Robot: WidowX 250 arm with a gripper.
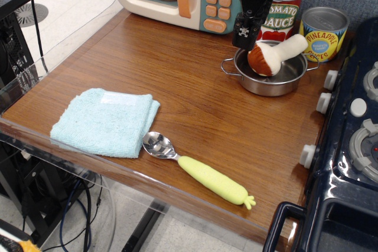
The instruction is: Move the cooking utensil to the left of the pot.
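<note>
Spoon (198,168) lying flat near front tabletop (189,81) edge, bowl touching blue cloth (106,121), well apart from pot (273,74). Pincer (244,38) hovering above pot's left rim, empty; opening impossible to tell. Likely poised before reaching forward.

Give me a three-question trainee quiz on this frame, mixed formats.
1. True or false: the metal spoon with the yellow-green carrot-shaped handle lies inside the shallow steel pot.
2. What sits in the pot? A) plush mushroom B) folded light-blue cloth C) pineapple can
3. Fill in: the spoon's bowl rests beside the ____.

Key: 1 false; 2 A; 3 cloth.
</note>
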